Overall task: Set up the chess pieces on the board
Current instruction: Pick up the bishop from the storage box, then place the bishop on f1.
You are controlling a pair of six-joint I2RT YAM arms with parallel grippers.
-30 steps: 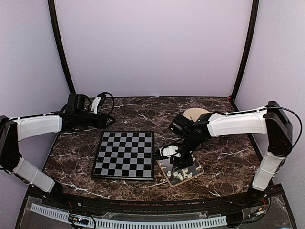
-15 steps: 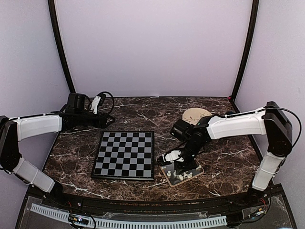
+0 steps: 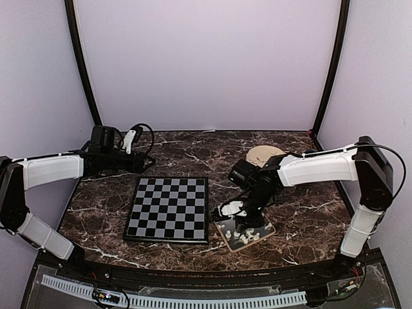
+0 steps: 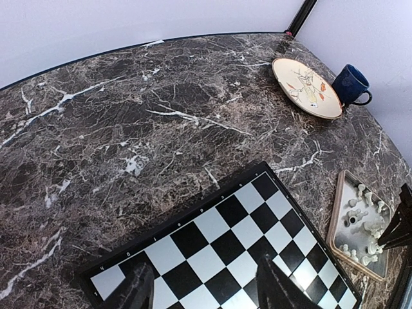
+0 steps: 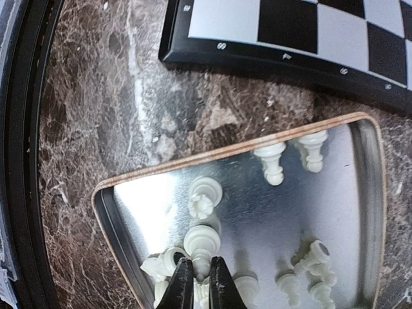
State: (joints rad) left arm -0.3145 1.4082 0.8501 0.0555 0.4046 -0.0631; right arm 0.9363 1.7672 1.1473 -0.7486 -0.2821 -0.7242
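Right gripper (image 5: 197, 283) pinches a chess piece (image 5: 201, 241) at the tray's (image 5: 225, 151) near edge.
Fine tips suit the crowding (neighbours (image 5: 161, 264) sit close); left gripper (image 4: 206, 286) hangs wide by the board's (image 4: 212, 225) far edge.

I saw the small cream chess pieces (image 5: 201, 241) scattered in the metal tray (image 5: 257, 145), several heaped at its near corner. The black-and-light-grey checkered board (image 3: 168, 208) lay flat at their 9 o'clock.
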